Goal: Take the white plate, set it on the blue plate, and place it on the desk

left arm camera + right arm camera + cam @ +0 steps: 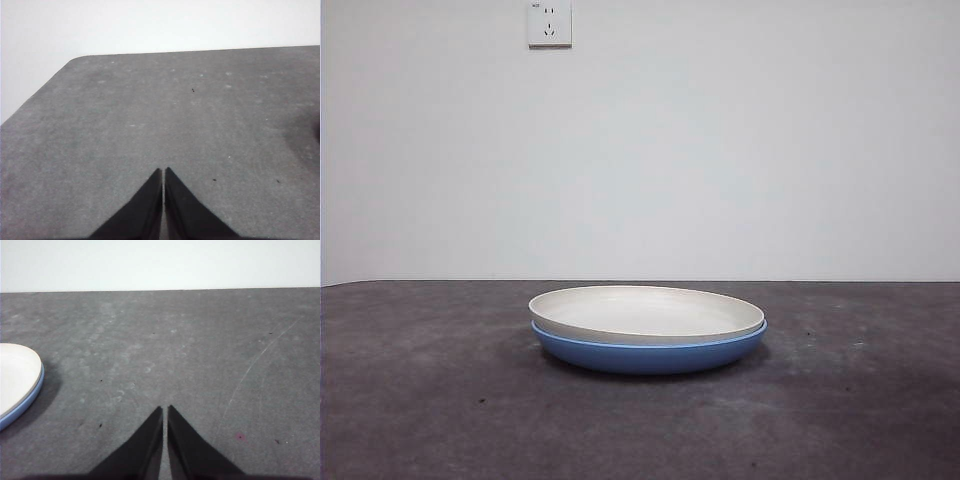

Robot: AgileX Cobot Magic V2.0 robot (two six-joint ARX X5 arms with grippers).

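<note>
- My left gripper (163, 172) waits over bare desk (150, 115), jaws pressed together, gripping nothing.
- I see the white plate (645, 310) nested on the blue plate (650, 352), mid-desk.
- My right gripper (165, 411) waits beside them, jaws likewise together, empty.

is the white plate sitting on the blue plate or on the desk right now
On the blue plate. The white plate is nested in it, rim just above the blue rim; neither gripper touches it.
</note>
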